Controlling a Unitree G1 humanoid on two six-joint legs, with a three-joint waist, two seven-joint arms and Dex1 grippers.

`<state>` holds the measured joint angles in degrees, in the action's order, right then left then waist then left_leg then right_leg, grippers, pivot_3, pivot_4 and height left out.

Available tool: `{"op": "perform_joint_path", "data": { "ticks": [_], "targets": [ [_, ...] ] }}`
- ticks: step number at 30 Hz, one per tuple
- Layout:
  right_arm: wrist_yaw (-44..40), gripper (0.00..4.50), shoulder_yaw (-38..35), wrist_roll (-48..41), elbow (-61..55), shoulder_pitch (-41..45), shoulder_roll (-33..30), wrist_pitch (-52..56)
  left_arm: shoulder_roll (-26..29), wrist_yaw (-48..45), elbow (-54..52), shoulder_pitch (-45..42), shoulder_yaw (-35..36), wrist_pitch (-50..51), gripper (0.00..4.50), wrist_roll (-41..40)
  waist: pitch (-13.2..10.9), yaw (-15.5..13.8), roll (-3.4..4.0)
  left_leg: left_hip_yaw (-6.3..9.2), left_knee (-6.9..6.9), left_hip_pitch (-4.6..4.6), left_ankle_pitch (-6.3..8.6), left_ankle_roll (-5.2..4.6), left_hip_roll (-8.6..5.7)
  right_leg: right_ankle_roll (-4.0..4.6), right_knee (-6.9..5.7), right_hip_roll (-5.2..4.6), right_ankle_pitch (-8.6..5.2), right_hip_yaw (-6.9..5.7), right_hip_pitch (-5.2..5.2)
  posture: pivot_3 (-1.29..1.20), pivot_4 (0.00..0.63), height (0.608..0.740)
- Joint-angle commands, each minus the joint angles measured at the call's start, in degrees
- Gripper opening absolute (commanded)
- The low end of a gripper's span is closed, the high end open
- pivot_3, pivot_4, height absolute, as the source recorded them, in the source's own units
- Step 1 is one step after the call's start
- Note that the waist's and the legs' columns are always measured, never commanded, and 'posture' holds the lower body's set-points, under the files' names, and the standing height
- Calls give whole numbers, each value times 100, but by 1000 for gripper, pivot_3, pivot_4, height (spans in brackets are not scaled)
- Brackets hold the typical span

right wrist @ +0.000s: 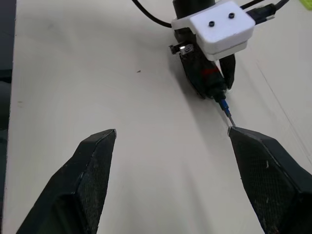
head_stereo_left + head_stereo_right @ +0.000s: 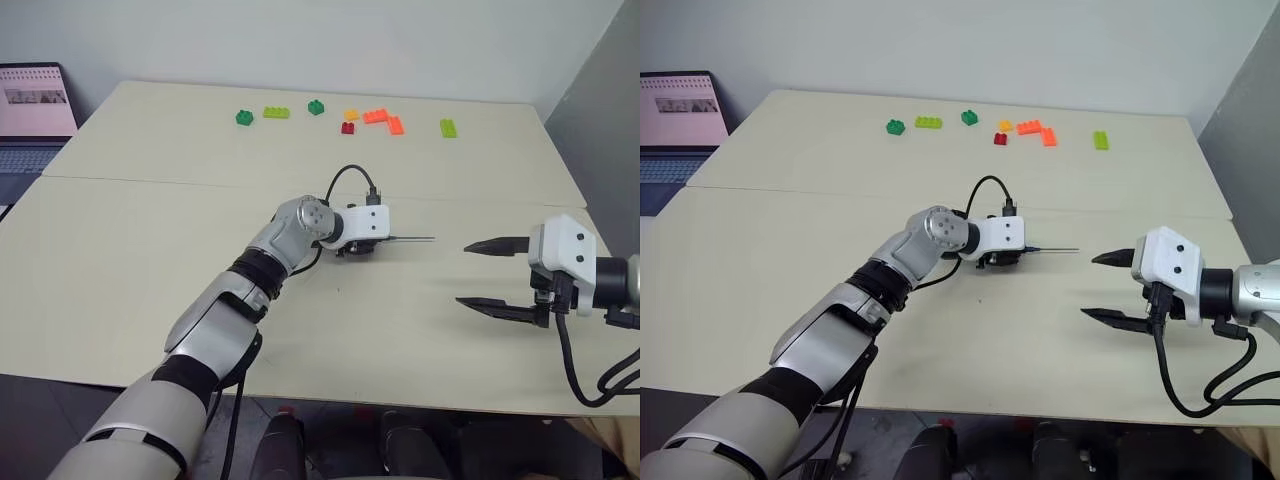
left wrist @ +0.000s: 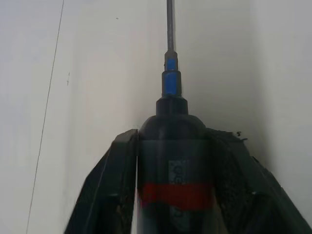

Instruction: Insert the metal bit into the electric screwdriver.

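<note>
No readable text anywhere. The screwdriver (image 3: 171,161) has pale lettering on its black body just above the red band, too blurred to make out. The laptop (image 2: 35,105) at the table's far left edge shows a screen with rows of small marks and a picture strip, all too small to read. No labels, brands or numbers can be read on the grippers, bricks or table.

Beige table (image 2: 150,280), grey wall (image 2: 350,40), probably laptop (image 2: 35,120)
</note>
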<state>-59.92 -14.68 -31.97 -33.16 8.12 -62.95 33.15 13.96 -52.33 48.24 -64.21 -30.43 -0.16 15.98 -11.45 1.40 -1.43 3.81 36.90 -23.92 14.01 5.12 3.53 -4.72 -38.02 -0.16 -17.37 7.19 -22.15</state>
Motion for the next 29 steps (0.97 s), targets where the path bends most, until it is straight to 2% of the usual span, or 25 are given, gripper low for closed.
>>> {"op": "perform_joint_path", "data": {
  "ticks": [1, 5, 12, 17, 21, 23, 29],
  "targets": [
    [76, 3863, -227, 57, -18, 59, -95, 9, 65, -502, -192, -25, 105, 19, 3383, -65, 0, 6, 0, 0, 0, 1, 0, 0, 1, 0, -1, 0, 0, -1, 0, 0, 150, 740],
    [52, 3863, -181, 134, 147, 127, -93, -71, 519, -822, -1004, -15, 507, 171, 4159, -268, -1, 15, 0, 2, -3, 0, 0, 0, 2, 0, -5, 1, 0, -2, -5, 0, 150, 740],
    [104, 3863, -160, 233, 617, 370, 109, -307, 1678, -1440, -3205, 580, 1666, 1858, 4159, -1204, -2, 47, 5, 1, -2, 4, 0, 1, 8, 1, -17, 2, 0, -4, -8, 0, 150, 740],
    [-13, 3863, -271, 315, 1225, 287, 407, -747, 2786, -1340, -4551, 2083, 2744, 2737, 4159, -1635, 0, 89, 9, 2, 4, 8, -1, 1, 9, 1, -32, 1, 0, -8, -7, 0, 150, 740],
    [-196, 3863, -335, 249, 1468, 194, 459, -891, 3177, -977, -5207, 3238, 3485, 3106, 4159, -1894, -5, 52, 3, 6, 9, 10, -1, 1, 12, 6, -69, -1, -3, -16, -18, 0, 150, 740],
    [-247, 3863, -320, 286, 1561, 204, 461, -953, 3199, -829, -5357, 3657, 3782, 3220, 4159, -2066, -5, 8, 2, 11, 13, 14, -1, 2, 10, 8, -82, -2, -5, -21, -13, 0, 150, 740],
    [-407, 3863, -158, 550, 1876, 225, 421, -1320, 3183, -536, -5382, 4207, 4131, 3150, 4159, -2414, -3, 11, -1, 16, 21, 22, -19, 14, 8, 6, -85, -1, -4, -23, -2, 0, 150, 740]
  ]
}}
